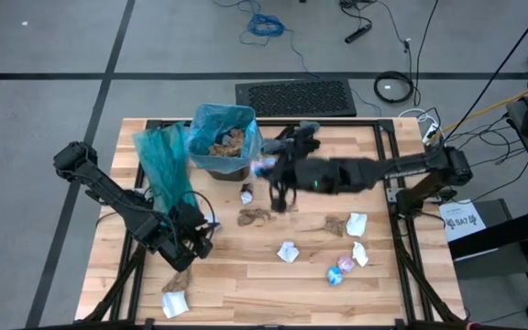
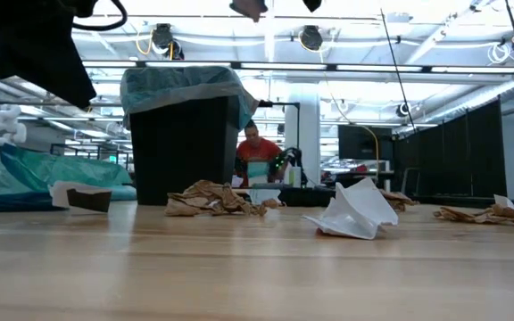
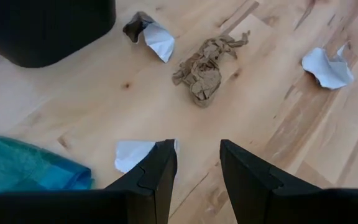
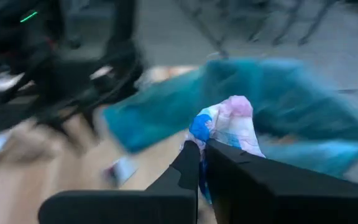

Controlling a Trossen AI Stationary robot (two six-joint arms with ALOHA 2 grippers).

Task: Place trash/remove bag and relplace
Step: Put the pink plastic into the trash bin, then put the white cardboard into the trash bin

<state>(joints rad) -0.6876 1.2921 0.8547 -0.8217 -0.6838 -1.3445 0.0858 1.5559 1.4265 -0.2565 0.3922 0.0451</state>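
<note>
A black bin (image 1: 223, 147) lined with a teal bag stands at the table's far side and holds brown scraps. My right gripper (image 1: 267, 170) hovers just right of the bin's rim, shut on a shiny blue-pink wrapper (image 4: 224, 123). My left gripper (image 1: 193, 246) is open above the table's near-left part, touching nothing. A white scrap (image 3: 132, 153) lies just beside its finger. Brown paper (image 3: 204, 62) and more white scraps (image 1: 288, 251) lie on the wood, along with another blue-pink wrapper (image 1: 340, 269). A spare teal bag (image 1: 163, 163) lies left of the bin. My right gripper pinches the blue-pink wrapper by its lower edge (image 4: 197, 134) between the two shut fingers. The wrapper is lifted clear of the table, and its crumpled bulk stands out beyond the fingertips.
Brown and white scraps (image 1: 177, 295) lie near the table's near-left corner, and more (image 1: 357, 223) lie right of the middle. In the low view, white paper (image 2: 355, 210) and brown paper (image 2: 211, 198) lie before the bin (image 2: 186, 143). A person (image 2: 255, 150) sits far behind.
</note>
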